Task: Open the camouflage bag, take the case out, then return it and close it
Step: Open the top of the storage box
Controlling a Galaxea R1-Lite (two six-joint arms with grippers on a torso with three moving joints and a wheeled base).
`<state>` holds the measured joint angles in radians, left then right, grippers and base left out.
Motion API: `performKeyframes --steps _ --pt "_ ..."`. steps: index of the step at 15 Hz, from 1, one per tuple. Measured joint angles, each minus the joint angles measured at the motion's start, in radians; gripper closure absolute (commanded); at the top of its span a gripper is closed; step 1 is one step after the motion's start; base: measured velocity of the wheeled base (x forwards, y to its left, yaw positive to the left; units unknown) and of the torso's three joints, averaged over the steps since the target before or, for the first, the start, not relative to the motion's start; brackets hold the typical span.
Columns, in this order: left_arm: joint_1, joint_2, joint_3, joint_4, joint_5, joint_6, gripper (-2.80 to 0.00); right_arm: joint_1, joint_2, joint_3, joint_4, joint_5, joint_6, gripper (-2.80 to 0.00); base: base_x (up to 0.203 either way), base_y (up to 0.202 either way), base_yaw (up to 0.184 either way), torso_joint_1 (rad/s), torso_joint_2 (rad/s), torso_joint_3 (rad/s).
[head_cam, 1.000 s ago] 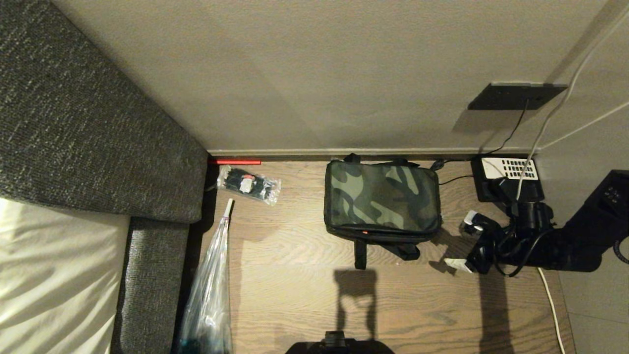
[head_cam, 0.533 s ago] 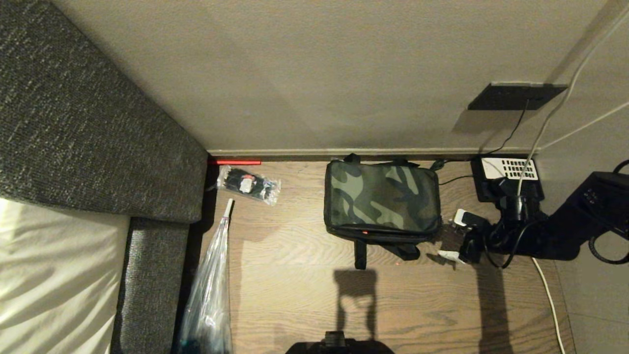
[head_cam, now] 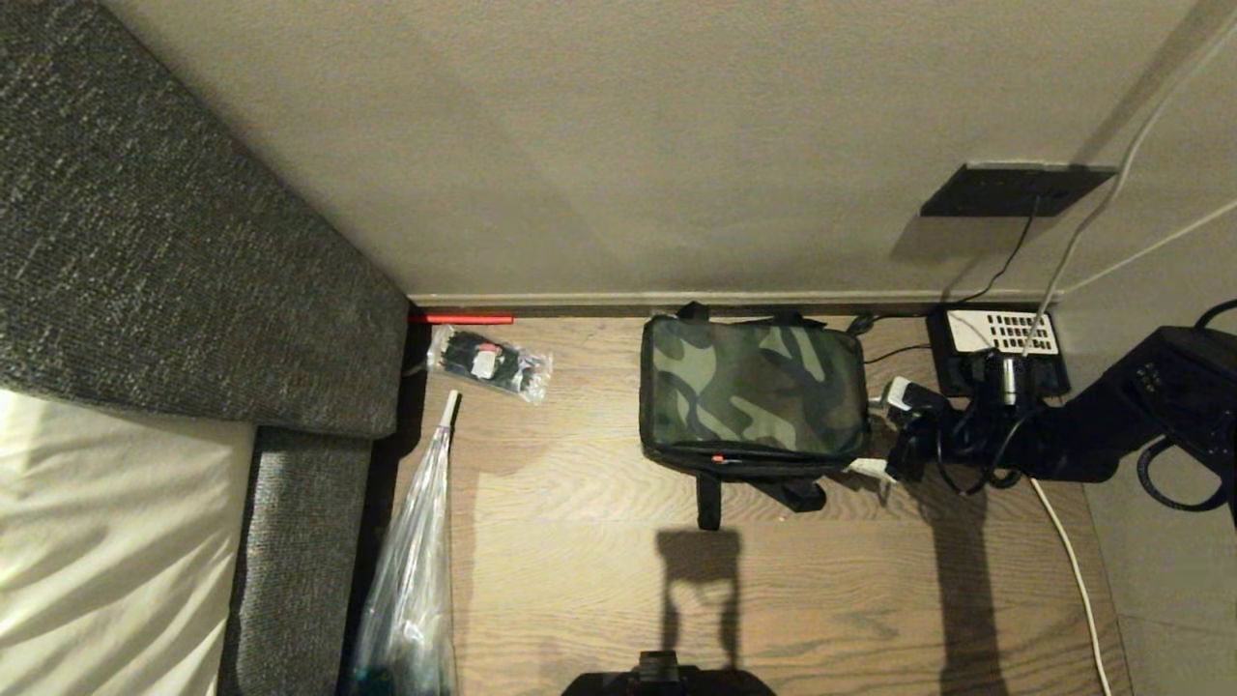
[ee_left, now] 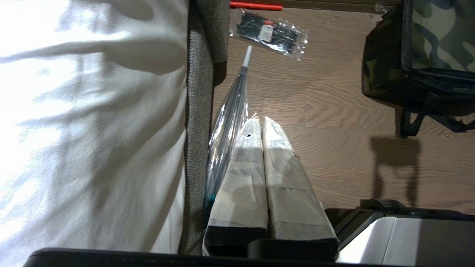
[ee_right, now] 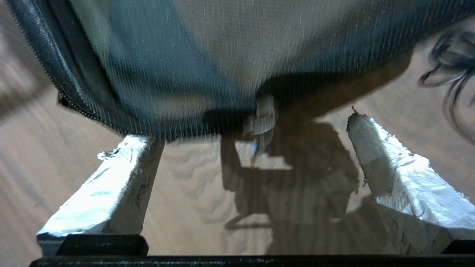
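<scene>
Head view: the bag (head_cam: 752,396) lies zipped on the wooden floor (head_cam: 580,541) against the wall, camouflage lid up. The right end effector (head_cam: 884,435) sits just beside its right edge, fingers spread and empty.

Left wrist view: the left end effector (ee_left: 262,129) hangs clenched and empty near a bed (ee_left: 92,122), well apart from the bag.

Right wrist view: the bag's side fills the gap ahead of the white-wrapped fingers (ee_right: 122,174); a zipper pull (ee_right: 262,118) dangles between them.
</scene>
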<state>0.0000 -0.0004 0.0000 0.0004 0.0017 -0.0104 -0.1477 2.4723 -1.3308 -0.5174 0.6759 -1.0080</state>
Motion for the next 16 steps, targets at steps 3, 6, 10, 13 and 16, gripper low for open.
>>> performKeyframes --steps 3,6,10,13,16 --pt "0.0 0.0 0.0 0.0 0.0 0.0 0.0 0.0 0.003 -0.005 -0.02 -0.001 -0.007 -2.8 0.0 0.0 0.0 0.0 0.0 0.0" --pt "0.0 0.0 0.0 0.0 0.0 0.0 0.0 0.0 0.004 -0.009 -0.021 0.0 -0.042 -2.8 0.0 0.0 0.0 0.0 0.0 0.0" --pt "0.0 0.0 0.0 0.0 -0.001 0.0 0.0 -0.002 0.006 0.001 -0.005 0.0 -0.101 -2.8 0.0 0.0 0.0 0.0 0.0 0.0" --pt "0.0 0.0 0.0 0.0 -0.001 0.0 0.0 -0.006 0.0 0.006 0.02 0.023 -0.121 -2.8 0.0 0.0 0.0 0.0 0.0 0.0" --pt "0.0 0.0 0.0 0.0 0.0 0.0 0.0 -0.006 0.002 -0.001 0.027 0.036 -0.127 -2.8 0.0 0.0 0.0 0.0 0.0 0.0"
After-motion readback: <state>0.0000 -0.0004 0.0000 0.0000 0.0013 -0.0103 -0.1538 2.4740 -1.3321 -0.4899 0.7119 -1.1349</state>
